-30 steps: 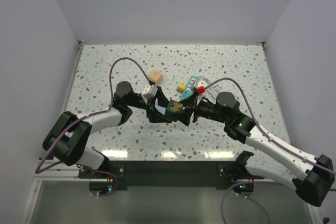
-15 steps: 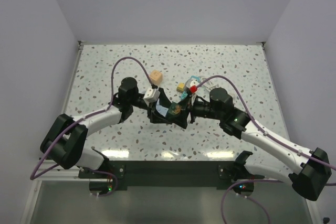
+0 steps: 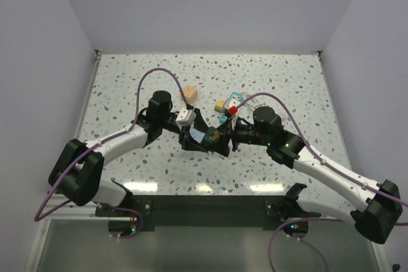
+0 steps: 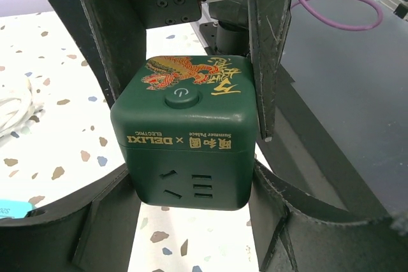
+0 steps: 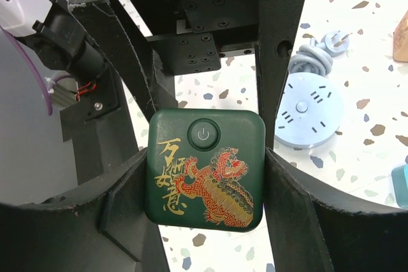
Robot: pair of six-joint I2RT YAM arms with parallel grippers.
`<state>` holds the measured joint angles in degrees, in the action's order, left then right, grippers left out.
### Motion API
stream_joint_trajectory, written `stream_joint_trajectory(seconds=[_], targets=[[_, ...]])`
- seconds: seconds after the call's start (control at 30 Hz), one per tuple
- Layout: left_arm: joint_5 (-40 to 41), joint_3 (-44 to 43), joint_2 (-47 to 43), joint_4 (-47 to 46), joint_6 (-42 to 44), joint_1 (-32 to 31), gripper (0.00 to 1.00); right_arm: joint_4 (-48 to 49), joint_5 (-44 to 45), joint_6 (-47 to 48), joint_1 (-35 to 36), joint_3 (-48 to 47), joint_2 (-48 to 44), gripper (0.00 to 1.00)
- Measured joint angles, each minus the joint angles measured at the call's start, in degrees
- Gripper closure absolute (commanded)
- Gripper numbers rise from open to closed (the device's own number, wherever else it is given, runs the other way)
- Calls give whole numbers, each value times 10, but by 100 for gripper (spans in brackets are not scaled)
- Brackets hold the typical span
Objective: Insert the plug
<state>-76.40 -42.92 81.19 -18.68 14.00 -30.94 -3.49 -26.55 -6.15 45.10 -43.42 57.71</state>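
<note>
Left gripper [image 4: 191,179]: closed on the green cube plug [image 3: 212,136]; its 2 dark fingers [image 4: 102,221] press the lower part of 2 opposite sides of the cube.
Right gripper [image 5: 205,164]: closed on the same plug; its 2 fingers [image 5: 121,208] touch the cube's left and right sides in the right wrist view.
Grip layout: the 2 grippers meet at the cube from opposite directions, and each wrist view shows the other gripper's fingers flanking the cube's far part.
Plug location: between the 2 grippers, over the middle of the table [image 3: 287,81], nearer the arm bases than the far wall; it does not touch the table.
Plug faces: 1 face carries a round power button, gold lettering and a red-and-gold dragon, and it is turned toward the right wrist camera. An adjoining face carries gold "DELIXI ELECTRIC" lettering and socket slots, and it is turned toward the left wrist camera.
Prongs: not in view.
Tan cube [image 3: 189,92]: on the table beyond the left gripper, apart from the plug.
Yellow block [image 3: 220,104]: on the table beyond the right gripper, just beside a light-blue piece.
Round socket [image 5: 310,109]: pale blue disc with slots, flat on the table, touching a coiled cable [image 5: 310,58].
Purple cables [image 3: 159,74]: 1 loops above each arm.
</note>
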Motion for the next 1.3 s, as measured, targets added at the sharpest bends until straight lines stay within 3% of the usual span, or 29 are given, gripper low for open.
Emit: stream_joint_trajectory(seconds=[0.03, 0.07, 0.1, 0.13, 0.17, 0.23, 0.27, 0.37, 0.57, 0.77, 0.9, 1.07, 1.3], targets=[[0, -2, 0, 8, 6, 0, 100, 0, 0, 2, 0, 0, 0, 62], [0, -5, 0, 15, 11, 0, 100, 0, 0, 3, 0, 0, 0, 82], [0, -6, 0, 21, 16, 0, 100, 0, 0, 4, 0, 0, 0, 94], [2, -8, 0, 24, 17, 0, 95, 0, 2, 6, 0, 0, 0, 100], [4, -8, 0, 26, 19, 0, 78, 0, 5, 6, 1, 0, 0, 100], [16, -9, 0, 24, 13, -1, 62, 2, 16, 5, 2, 0, 0, 100], [25, -9, 0, 21, 5, -2, 40, 4, 24, 5, 2, 0, -1, 100], [63, -9, 0, -2, -28, -6, 12, 11, 65, -1, 3, 7, -16, 100], [152, 21, 0, -75, -106, 17, 1, 15, 146, -21, 3, 17, -90, 100], [218, 95, -25, -168, -220, 92, 0, 45, 196, -46, 3, 32, -97, 100], [333, 118, -58, -171, -268, 143, 0, 83, 235, -73, 12, 65, -72, 100], [492, 119, -71, -147, -306, 144, 0, 136, 312, -92, 74, 92, -21, 100], [605, 127, -71, -118, -346, 146, 0, 256, 386, -114, 129, 94, 99, 100]])
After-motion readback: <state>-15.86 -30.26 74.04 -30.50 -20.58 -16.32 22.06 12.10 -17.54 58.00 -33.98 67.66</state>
